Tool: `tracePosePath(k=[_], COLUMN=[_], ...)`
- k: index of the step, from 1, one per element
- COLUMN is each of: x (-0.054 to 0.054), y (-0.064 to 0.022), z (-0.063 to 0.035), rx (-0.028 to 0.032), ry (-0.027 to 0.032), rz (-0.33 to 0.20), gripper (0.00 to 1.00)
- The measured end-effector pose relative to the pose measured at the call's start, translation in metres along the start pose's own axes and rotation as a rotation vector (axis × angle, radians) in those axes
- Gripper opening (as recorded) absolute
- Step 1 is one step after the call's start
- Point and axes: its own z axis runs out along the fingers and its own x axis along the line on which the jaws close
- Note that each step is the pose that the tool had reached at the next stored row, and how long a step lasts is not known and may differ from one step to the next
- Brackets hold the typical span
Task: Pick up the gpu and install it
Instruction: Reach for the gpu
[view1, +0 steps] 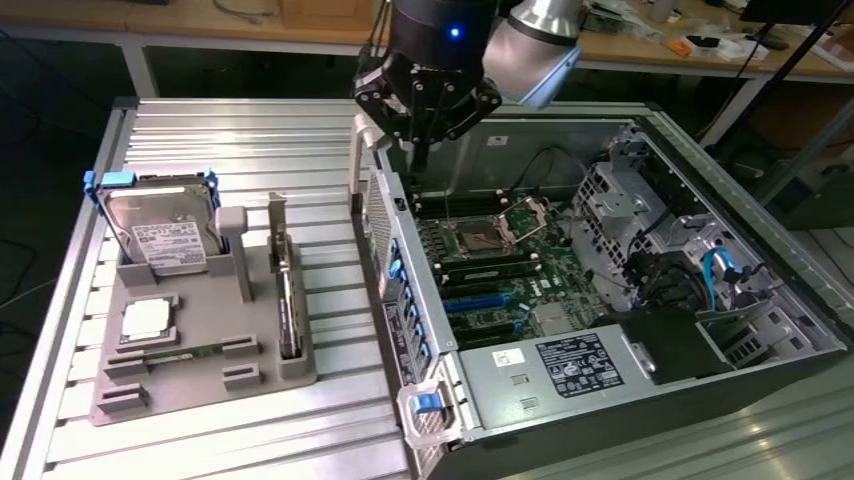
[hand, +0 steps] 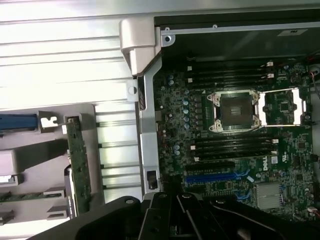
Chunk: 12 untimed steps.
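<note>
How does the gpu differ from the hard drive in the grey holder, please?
The gpu is a thin dark card standing on edge; the hard drive is thicker, silver, leaning back with its label showing. The hard drive wears a blue frame; the gpu has none. Both sit in the grey holder.

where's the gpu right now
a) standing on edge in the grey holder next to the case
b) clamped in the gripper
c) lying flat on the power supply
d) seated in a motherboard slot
a: the gpu stands on edge in a slot of the grey holder, apart from the gripper, which hangs shut and empty over the open case.
</note>
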Motion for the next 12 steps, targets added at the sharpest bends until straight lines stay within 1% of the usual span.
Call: tracePosePath(k=[12], x=[0.042], y=[-0.0032], z=[-0.0014], rx=[-0.0004], ry=[-0.0058], rz=[0.0], gripper=[0.1])
